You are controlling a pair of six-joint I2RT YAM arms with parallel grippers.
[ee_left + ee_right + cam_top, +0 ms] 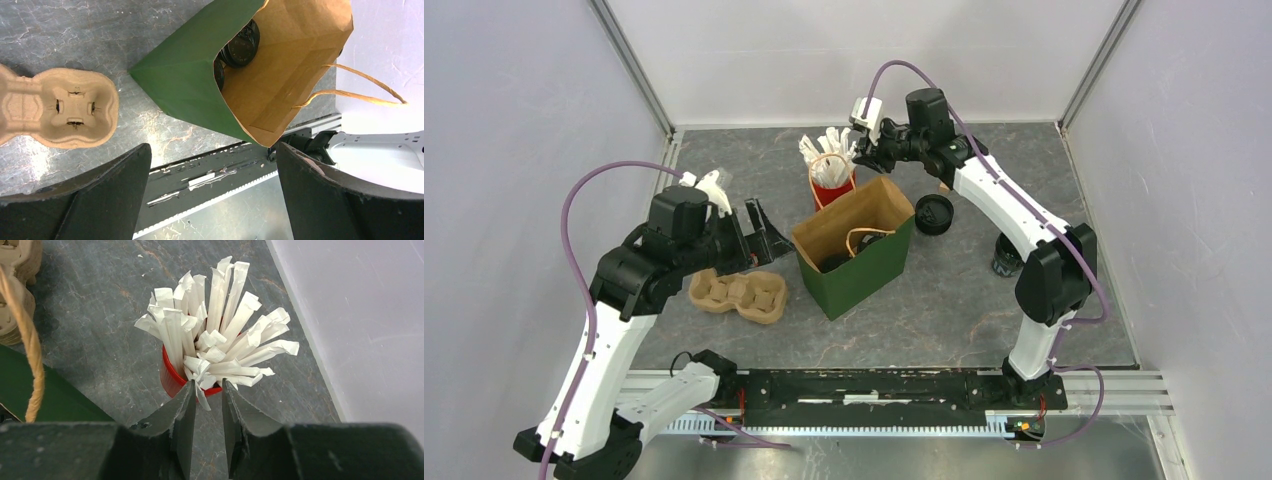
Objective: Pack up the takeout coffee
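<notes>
The black paper cup (1007,257) with white lettering stands at the right, beside the right arm's elbow. A flat round black lid (934,213) lies right of the green paper bag (854,255). My right gripper (861,152) hovers over the red cup of white sticks (831,170). In the right wrist view its jaws (207,390) stand a narrow gap apart at the cup's rim (172,380), with one stick's end (202,399) between them, not pinched. My left gripper (769,232) is wide open and empty left of the bag, also in its wrist view (212,200).
The bag (185,75) stands open, with round black lidded items (242,47) at its bottom and twine handles (360,85). A brown pulp cup carrier (737,293) lies left of the bag, below my left gripper, and shows in the left wrist view (55,107). Walls enclose the table.
</notes>
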